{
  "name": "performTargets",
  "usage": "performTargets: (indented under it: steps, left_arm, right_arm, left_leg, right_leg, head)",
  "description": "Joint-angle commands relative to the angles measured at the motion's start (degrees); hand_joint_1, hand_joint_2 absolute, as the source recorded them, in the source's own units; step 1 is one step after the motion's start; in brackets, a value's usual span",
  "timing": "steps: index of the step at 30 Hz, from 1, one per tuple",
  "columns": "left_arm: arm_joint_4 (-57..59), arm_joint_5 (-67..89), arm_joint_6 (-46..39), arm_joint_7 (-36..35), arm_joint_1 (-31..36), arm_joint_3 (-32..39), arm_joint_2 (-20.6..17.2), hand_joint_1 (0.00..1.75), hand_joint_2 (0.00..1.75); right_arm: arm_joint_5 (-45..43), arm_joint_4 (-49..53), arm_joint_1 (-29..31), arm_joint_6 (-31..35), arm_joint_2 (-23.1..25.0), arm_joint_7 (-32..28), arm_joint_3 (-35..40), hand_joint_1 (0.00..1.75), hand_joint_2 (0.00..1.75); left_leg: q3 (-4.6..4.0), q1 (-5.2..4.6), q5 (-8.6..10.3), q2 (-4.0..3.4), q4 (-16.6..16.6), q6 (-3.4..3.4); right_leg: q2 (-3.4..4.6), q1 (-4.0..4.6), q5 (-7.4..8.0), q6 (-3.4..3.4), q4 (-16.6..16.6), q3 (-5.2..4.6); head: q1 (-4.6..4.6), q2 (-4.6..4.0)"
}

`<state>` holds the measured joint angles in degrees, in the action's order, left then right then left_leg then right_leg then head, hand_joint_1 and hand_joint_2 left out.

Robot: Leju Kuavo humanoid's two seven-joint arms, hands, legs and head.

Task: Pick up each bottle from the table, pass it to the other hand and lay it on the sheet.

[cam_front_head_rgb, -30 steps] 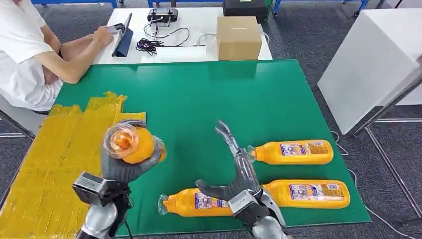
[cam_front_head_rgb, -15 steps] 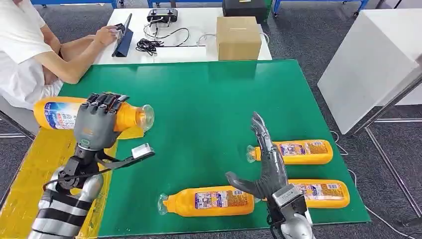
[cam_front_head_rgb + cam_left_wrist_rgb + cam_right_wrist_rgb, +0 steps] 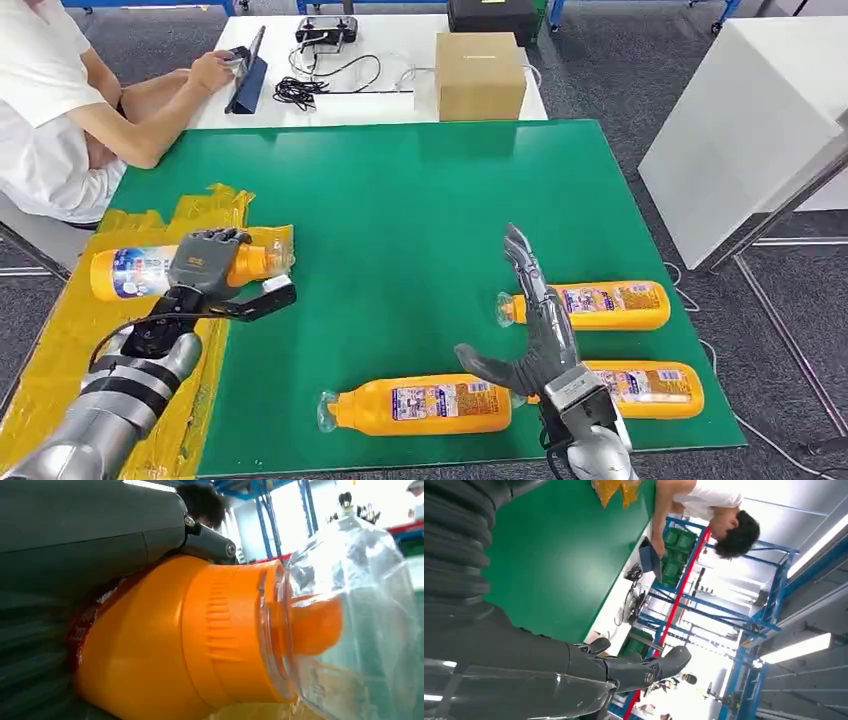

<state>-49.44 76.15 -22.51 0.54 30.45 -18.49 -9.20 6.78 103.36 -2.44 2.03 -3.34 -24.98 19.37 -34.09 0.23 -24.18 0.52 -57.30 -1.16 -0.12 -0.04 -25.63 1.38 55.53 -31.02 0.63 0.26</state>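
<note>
My left hand (image 3: 203, 262) grips an orange bottle (image 3: 130, 272) with a clear cap (image 3: 350, 615), held sideways low over the yellow sheet (image 3: 70, 350) at the table's left. Up close, the left wrist view shows its orange neck (image 3: 200, 635). My right hand (image 3: 535, 320) is open with fingers stretched upward, raised over the green table (image 3: 400, 200) between three lying orange bottles: one at the front (image 3: 420, 405), one at the right (image 3: 600, 305) and one at the front right (image 3: 640, 388). The right hand's fingers (image 3: 634, 672) hold nothing.
A person in a white shirt (image 3: 50, 100) sits at the far left beside a white table with a tablet (image 3: 248, 72), cables (image 3: 310, 85) and a cardboard box (image 3: 480, 75). A white cabinet (image 3: 750, 130) stands to the right.
My left hand has lowered the bottle from chest height down toward the yellow sheet, after turning it sideways. My right hand drew back to the right and has stayed raised and open.
</note>
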Motion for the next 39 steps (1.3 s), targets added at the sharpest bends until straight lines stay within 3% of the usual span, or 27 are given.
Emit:
performTargets:
  steps: [1, 8, 9, 13, 14, 28, 35, 36, 39]
  left_arm:
    - [14.7, -3.6, 3.5, -1.0, 4.8, 2.6, 3.7, 1.75, 1.75]
    - [16.6, -9.1, 8.0, 3.5, 4.8, 3.7, 4.2, 1.75, 1.75]
    - [16.6, -9.8, 8.1, 4.0, 4.6, 4.0, 4.2, 0.42, 1.75]
    - [16.7, -9.9, 7.9, 4.2, 4.4, 4.0, 4.1, 0.42, 1.75]
    - [16.6, -10.2, 7.9, 4.4, 4.4, 4.0, 4.1, 0.0, 1.75]
    - [13.8, -17.6, 3.9, 5.8, 2.8, 7.1, 5.4, 0.0, 1.75]
    - [3.8, -36.1, 8.5, 17.5, -3.0, 12.6, 7.3, 0.0, 1.75]
    - [-1.0, -43.4, 14.0, 21.3, -5.2, 13.5, 7.5, 0.0, 1.75]
    - [-5.6, -45.7, 16.1, 21.5, -7.2, 12.4, 6.7, 0.0, 1.75]
  right_arm:
    - [0.5, -3.3, 1.8, -0.2, 1.2, 0.9, -1.2, 0.0, 1.75]
    - [1.1, -4.3, 3.1, -0.3, 1.7, 1.2, -1.2, 0.0, 1.75]
    - [1.1, -4.5, 3.3, -0.4, 1.7, 1.3, -1.1, 0.0, 1.75]
    - [1.2, -4.5, 3.4, -0.4, 1.8, 1.3, -1.1, 0.0, 1.75]
    - [1.2, -4.6, 3.4, -0.4, 1.8, 1.3, -1.1, 0.0, 1.75]
    - [1.3, -5.6, 4.0, -0.5, 1.7, 1.7, -1.0, 0.0, 1.75]
    - [1.7, -5.4, 2.8, 0.3, 1.2, 2.0, -1.3, 0.0, 1.75]
    - [1.8, -5.5, 2.6, 0.3, 1.0, 2.1, -1.4, 0.0, 1.75]
    - [1.6, -6.0, 2.7, 0.4, 0.9, 2.0, -1.4, 0.0, 1.75]
  left_leg:
    - [0.26, 0.05, -0.06, -0.03, 0.1, 0.05]
    - [0.3, 0.09, -0.09, -0.02, 0.0, 0.06]
    - [0.23, 0.06, -0.07, -0.06, 0.0, 0.05]
    - [0.24, 0.04, -0.06, -0.09, 0.1, 0.04]
    - [0.14, 0.03, -0.02, -0.02, 0.0, 0.03]
    - [0.16, 0.03, -0.05, -0.04, 0.0, 0.03]
    - [0.14, 0.02, -0.04, -0.04, 0.1, 0.02]
    - [0.27, 0.05, -0.1, -0.06, 0.1, 0.03]
    - [0.18, 0.04, -0.08, -0.06, 0.0, 0.03]
  right_leg:
    - [0.0, 0.05, -0.04, 0.01, -0.1, 0.29]
    - [-0.03, 0.08, -0.07, 0.01, -0.1, 0.35]
    - [0.02, 0.06, -0.04, 0.01, -0.1, 0.26]
    - [0.05, 0.04, -0.03, 0.02, -0.1, 0.26]
    - [0.01, 0.03, 0.0, 0.01, -0.1, 0.17]
    - [0.02, 0.03, -0.02, 0.01, -0.1, 0.2]
    - [0.03, 0.02, -0.01, 0.01, -0.1, 0.18]
    - [0.03, 0.04, -0.05, 0.03, -0.1, 0.32]
    - [0.04, 0.04, -0.04, 0.02, -0.1, 0.21]
  head:
    - [0.0, 0.0]
    - [0.02, 0.0]
    - [0.0, 0.0]
    - [0.02, 0.0]
    - [0.0, 0.0]
    - [0.0, 0.0]
    - [0.0, 0.0]
    - [0.0, 0.0]
    - [0.0, 0.0]
